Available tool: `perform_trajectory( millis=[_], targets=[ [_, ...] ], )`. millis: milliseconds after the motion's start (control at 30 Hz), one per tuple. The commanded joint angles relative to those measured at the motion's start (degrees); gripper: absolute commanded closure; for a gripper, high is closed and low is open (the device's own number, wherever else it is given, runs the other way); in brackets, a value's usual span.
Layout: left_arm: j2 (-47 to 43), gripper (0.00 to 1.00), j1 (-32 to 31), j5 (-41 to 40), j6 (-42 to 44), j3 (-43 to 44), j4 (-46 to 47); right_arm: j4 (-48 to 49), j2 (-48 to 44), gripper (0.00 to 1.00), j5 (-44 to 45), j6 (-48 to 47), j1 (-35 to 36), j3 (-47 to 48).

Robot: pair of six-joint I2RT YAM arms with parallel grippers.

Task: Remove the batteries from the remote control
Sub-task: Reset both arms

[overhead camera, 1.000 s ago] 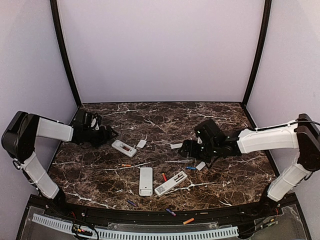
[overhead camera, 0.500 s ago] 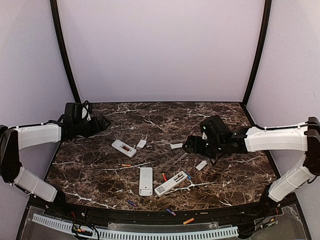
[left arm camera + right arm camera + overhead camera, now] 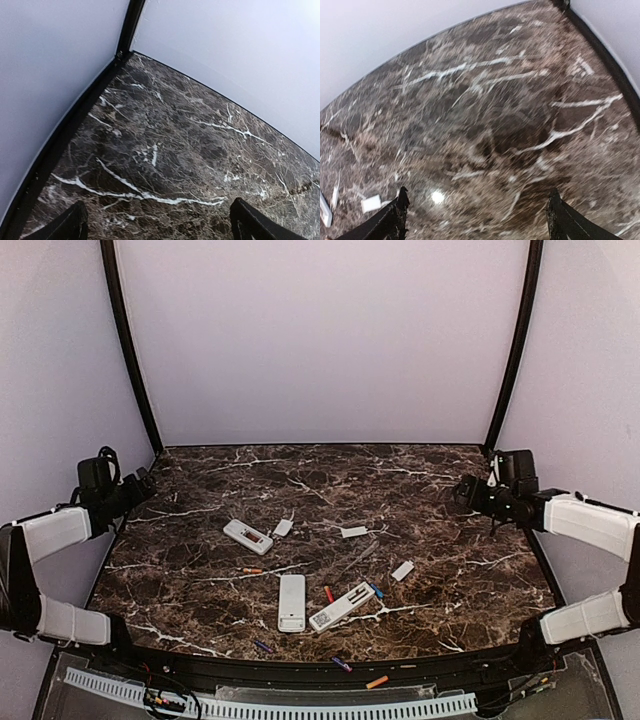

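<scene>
Three white remotes (image 3: 291,602), tiny cylindrical batteries (image 3: 328,594) on veined marble table (image 3: 300,480); left claw (image 3: 157,220), right claw (image 3: 477,200) spread wide, empty.

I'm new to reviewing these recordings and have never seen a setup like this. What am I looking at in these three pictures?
These are two robot arms bolted at the table's near edge, each ending in a two-finger gripper. The wide picture looks down from above and behind the arms: the left gripper is by the left wall, the right gripper by the right wall. The other two pictures come from a camera on each wrist; the dark tips at the bottom are that gripper's own fingers. On the marble table lie three white remotes, small white covers and loose batteries. Both grippers are open and hold nothing.
</scene>
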Motion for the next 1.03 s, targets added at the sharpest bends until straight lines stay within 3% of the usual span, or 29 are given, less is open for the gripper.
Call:
perform_trajectory(
  millis=[0, 233, 433, 1000],
  targets=[
    [-4.6, 0.01, 0.9, -6.9, 6.1, -5.5, 10.0, 10.4, -4.6, 0.07, -2.4, -9.7, -9.4, -4.9],
    [-5.3, 0.01, 0.1, -7.4, 11.8, -13.6, 24.7, 31.9, -15.1, 0.04, 4.5, -18.8, -12.6, -17.4],
    [-0.5, 0.01, -6.6, -9.8, 17.6, -16.0, 32.1, 47.0, -17.7, 0.03, 9.0, -20.6, -12.8, -28.2],
    [1.1, 0.01, -8.0, -10.2, 17.5, -17.1, 36.3, 46.4, -14.9, 0.04, 8.2, -20.9, -12.7, -26.9]
  ],
)
